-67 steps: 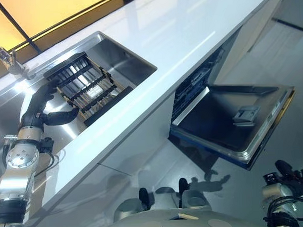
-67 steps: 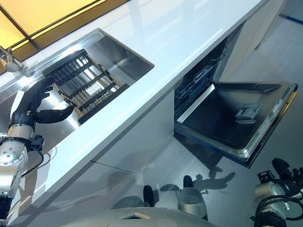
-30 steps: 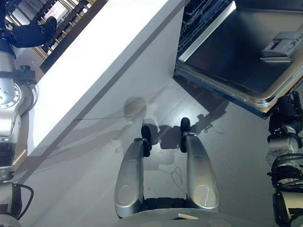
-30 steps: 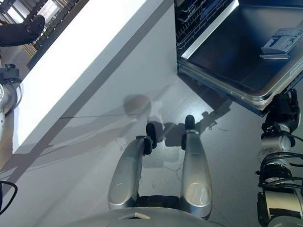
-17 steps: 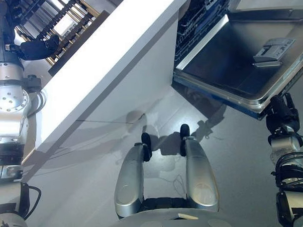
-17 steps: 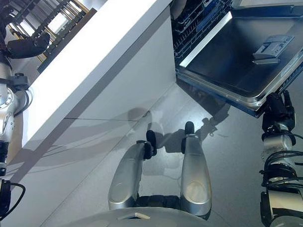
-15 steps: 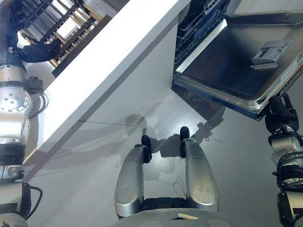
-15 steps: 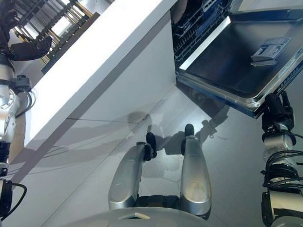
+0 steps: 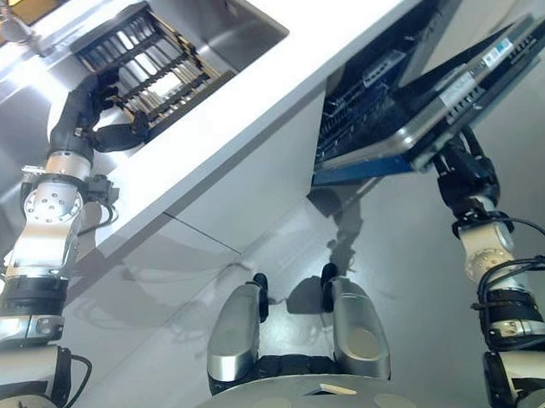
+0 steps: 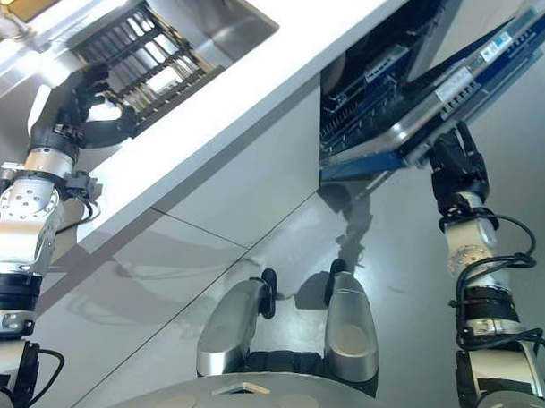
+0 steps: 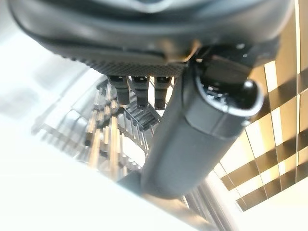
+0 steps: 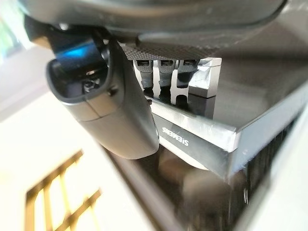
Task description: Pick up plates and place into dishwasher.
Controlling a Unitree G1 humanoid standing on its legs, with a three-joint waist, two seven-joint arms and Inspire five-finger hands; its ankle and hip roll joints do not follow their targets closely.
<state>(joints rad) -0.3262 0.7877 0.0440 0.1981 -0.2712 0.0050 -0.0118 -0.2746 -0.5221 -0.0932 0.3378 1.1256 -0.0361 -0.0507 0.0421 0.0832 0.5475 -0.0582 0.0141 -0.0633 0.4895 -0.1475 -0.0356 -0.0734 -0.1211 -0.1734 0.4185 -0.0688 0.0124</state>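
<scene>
Two robot hands, well apart, one at each end of the scene.

Left robot hand (image 9: pixel 90 107) at far left, over the sink (image 9: pixel 239 22). Fingers loosely straight and reaching onto the near-left corner of a dark dish rack (image 9: pixel 151 69); thumb spread wide below them. Nothing held. Seen from its wrist: fingertips pointing down among the rack's bars.

Plates (image 10: pixel 159 79) hard to make out: pale patches between the rack bars, just right of and beyond the left fingertips, possibly plates standing on edge, too unclear to confirm. Long axis of the rack running from far left to near right, across the reach of the left robot hand. Left robot hand by far the nearer; probably a short reach further into the rack for the pick.

Right robot hand (image 9: pixel 464 166) at right, below the tabletop (image 9: pixel 251 88), under the front edge of the dishwasher door (image 9: pixel 465 81). Fingers straight against that edge, thumb out, gripping nothing.

Dishwasher door tilted, partly open, with the lower wire basket (image 9: pixel 363 111) just visible inside the gap.

Between rack and dishwasher: a long stretch of white tabletop, then its edge. Likely obstacles for any carried plate: the sink wall, the tabletop edge, and the half-raised door narrowing the way to the basket.

Faucet (image 9: pixel 16 29) at far left, beyond the left robot hand.
</scene>
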